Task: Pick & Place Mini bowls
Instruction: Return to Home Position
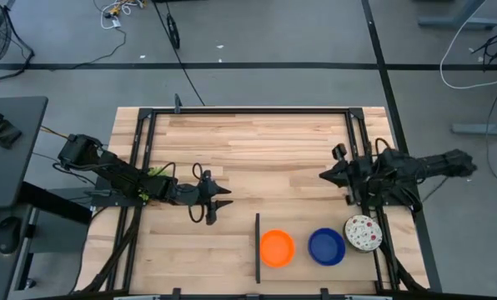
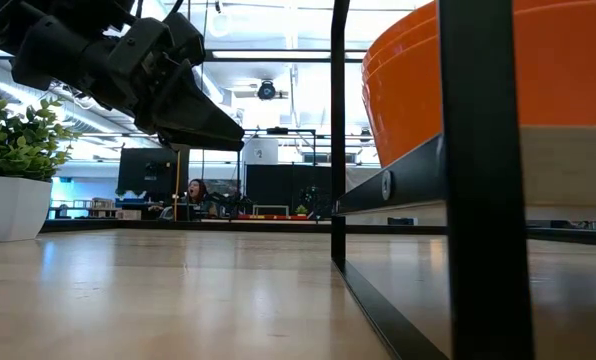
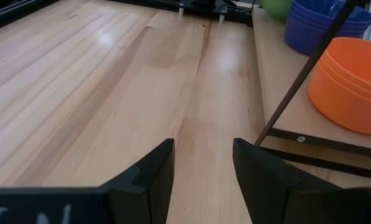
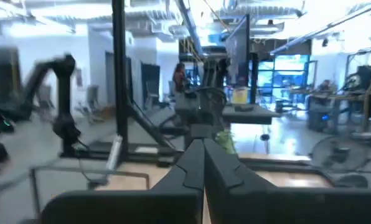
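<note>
Together, mini bowls; orange, blue, speckled

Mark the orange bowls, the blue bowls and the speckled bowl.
orange bowls [image 1: 277,248]: high view, middle of the top bowl.
blue bowls [image 1: 326,247]: high view, middle of the top bowl.
speckled bowl [image 1: 363,232]: high view, middle of its pattern.

Grey floor, black tape lines; white-potted plant; dark monitor beyond.

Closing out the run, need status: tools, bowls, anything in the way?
Left tool open, empty, over table. Right tool shut, empty. Orange bowls, blue bowls, white bowl side by side on shelf. Path clear.
</note>
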`<state>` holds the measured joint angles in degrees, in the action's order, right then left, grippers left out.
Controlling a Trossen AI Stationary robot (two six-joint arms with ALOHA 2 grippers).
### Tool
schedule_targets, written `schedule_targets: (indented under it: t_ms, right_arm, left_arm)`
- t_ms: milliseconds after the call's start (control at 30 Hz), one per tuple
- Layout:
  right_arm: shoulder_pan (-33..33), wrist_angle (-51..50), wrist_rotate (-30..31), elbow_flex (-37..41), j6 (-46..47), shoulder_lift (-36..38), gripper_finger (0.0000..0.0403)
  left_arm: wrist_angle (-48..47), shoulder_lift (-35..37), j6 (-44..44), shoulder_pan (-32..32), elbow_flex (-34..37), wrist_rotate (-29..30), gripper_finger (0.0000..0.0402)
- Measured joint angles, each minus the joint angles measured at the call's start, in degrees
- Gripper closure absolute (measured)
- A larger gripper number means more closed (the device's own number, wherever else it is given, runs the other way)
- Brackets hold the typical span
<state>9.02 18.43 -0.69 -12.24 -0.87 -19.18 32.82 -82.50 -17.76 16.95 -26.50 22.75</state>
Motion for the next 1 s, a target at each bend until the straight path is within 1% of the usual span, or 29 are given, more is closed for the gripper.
schedule_targets:
  t_ms: [67, 133, 200, 300, 467, 600, 800, 900, 1000]
  right_arm:
    - [-1.81, -5.30, -1.78, 0.37, 2.42, 4.04, 0.0399]
    - [-2.45, -8.98, -1.84, 0.56, 4.01, 7.08, 0.0400]
    - [-2.13, -9.98, -3.96, 1.68, 5.84, 9.40, 0.0401]
    - [-1.42, -8.91, -4.36, 4.76, 6.24, 11.17, 0.0401]
    - [-0.94, 0.27, -4.29, 11.08, 6.40, 11.63, 0.0401]
    - [-0.94, -2.08, -0.06, 11.36, 5.13, 11.61, 0.0401]
    - [-1.70, -7.32, 5.24, 11.29, 1.96, 11.63, 0.0401]
    - [-2.59, -11.69, 6.26, 11.29, 2.70, 11.63, 0.0401]
    - [-3.08, -15.20, 6.27, 11.29, 3.46, 11.63, 0.0401]
  left_arm:
    - [0.00, 0.00, 0.00, -0.03, 0.00, 0.11, 0.0232]
    - [0.00, 0.00, 0.04, -0.07, 0.00, 0.11, 0.0232]
    - [0.00, 0.00, 0.02, -0.11, 0.00, 0.13, 0.0232]
    - [0.09, 0.00, 0.04, -0.11, 0.00, 0.13, 0.0232]
    - [0.22, 0.00, -0.07, -0.11, 0.02, 0.15, 0.0232]
    - [0.33, 0.00, -0.13, -0.11, 0.02, 0.46, 0.0232]
    - [0.45, 0.92, -4.16, -0.49, 0.07, 2.04, 0.0232]
    - [0.36, 4.63, -3.83, -1.03, 0.07, 0.56, 0.0232]
    - [-3.21, 11.33, -0.56, -1.91, 0.07, 0.09, 0.0232]
